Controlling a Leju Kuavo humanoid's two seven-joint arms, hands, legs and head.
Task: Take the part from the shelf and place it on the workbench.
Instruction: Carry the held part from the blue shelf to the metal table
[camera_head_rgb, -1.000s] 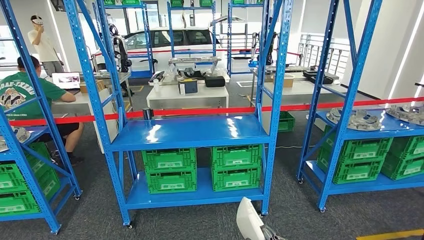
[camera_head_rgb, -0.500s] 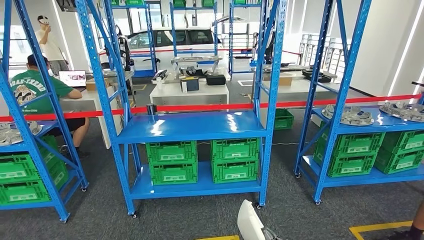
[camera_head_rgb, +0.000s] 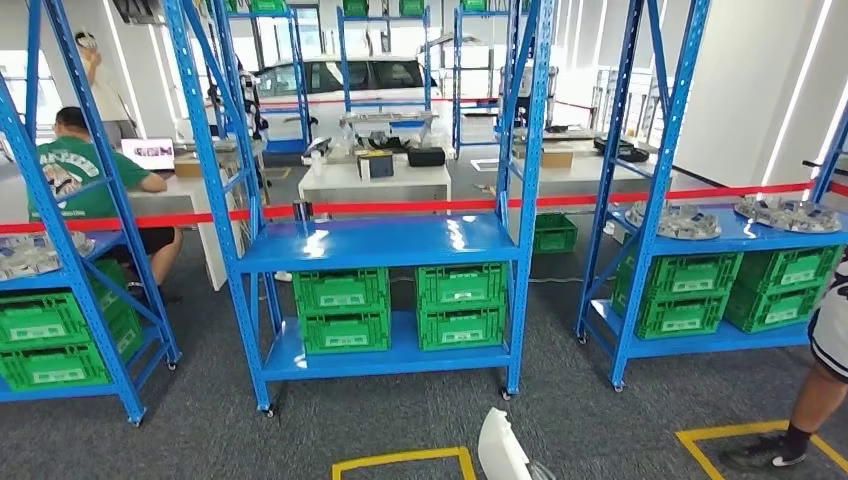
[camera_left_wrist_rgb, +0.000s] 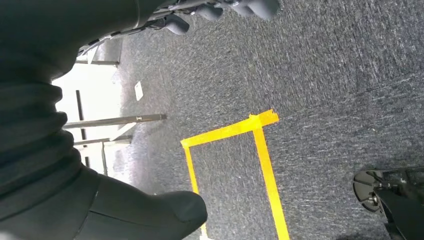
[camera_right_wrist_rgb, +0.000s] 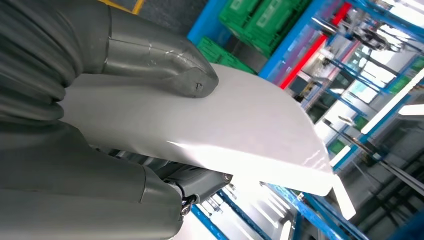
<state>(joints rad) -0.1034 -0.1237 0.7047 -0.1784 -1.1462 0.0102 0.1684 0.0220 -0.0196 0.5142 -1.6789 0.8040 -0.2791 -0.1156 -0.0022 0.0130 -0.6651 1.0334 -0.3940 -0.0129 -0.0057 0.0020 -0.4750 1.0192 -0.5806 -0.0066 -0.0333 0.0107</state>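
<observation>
From the head view, the smooth white curved panel part (camera_head_rgb: 500, 448) shows at the bottom edge of the picture, just right of centre, rising from below where the right arm comes in. Ahead stands a blue steel shelving rack (camera_head_rgb: 380, 243) with a bare glossy middle shelf and green plastic slotted crates (camera_head_rgb: 342, 312) stacked on its lowest level. A red barrier tape (camera_head_rgb: 420, 207) runs across behind it. A second blue rack to the right carries grey cast metal parts (camera_head_rgb: 673, 221) on its shelf. Yellow floor tape marking (camera_head_rgb: 400, 462) lies on the grey carpet just in front of the robot, and a person's leg (camera_head_rgb: 815, 400) stands at the right edge.

In the left wrist view, the left hand (camera_left_wrist_rgb: 220, 10) hangs over the grey carpet, its dark fingers held open with nothing in them (the yellow tape corner lies below it).

In the right wrist view, the right hand (camera_right_wrist_rgb: 125, 100) grips the white panel: the thick grey thumb (camera_right_wrist_rgb: 165, 62) presses on its upper face while the rest of the hand closes beneath, so the part is firmly held and juts out past the hand.

As a judgement, the taking is done, since the part is off any shelf and in hand. What is left is reaching the workbench and setting the panel down; no workbench can be identified with certainty here.
</observation>
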